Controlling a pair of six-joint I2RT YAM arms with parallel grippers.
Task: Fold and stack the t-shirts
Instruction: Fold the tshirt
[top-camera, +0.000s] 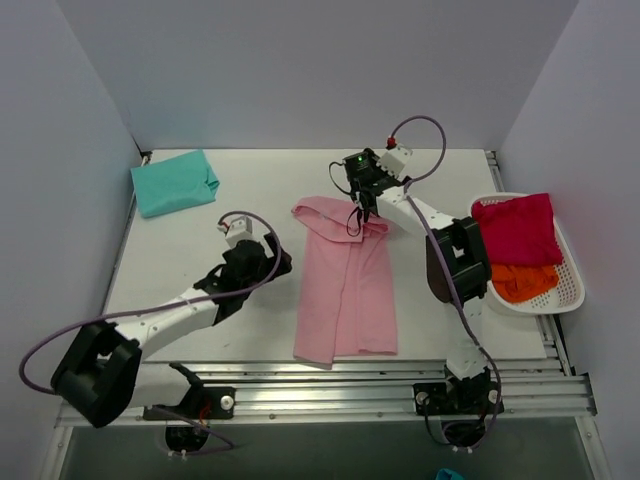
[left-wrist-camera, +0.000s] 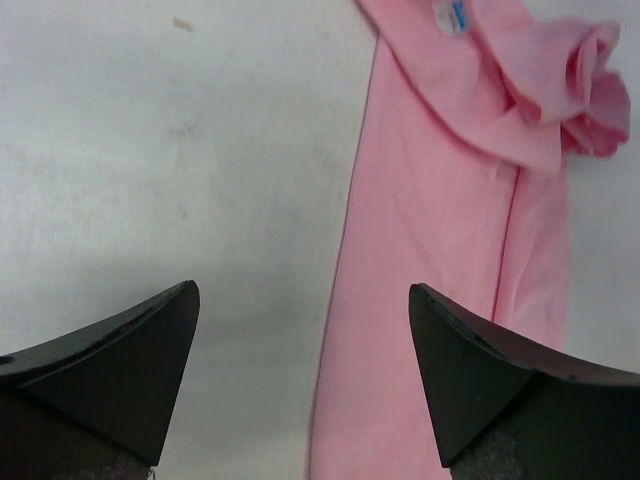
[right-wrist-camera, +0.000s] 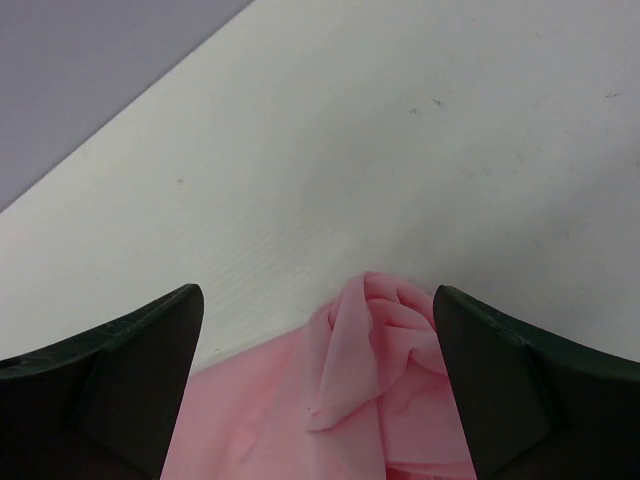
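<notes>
At pink t-shirt's edge, right pincer

left hand spread wide, right hand spread wide, right arm outstretched

The pink t-shirt lies lengthwise, the right end effector at its far end.

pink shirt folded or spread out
Partly folded: the pink shirt lies as a long narrow strip, layers overlapping lengthwise, far end bunched.
</notes>
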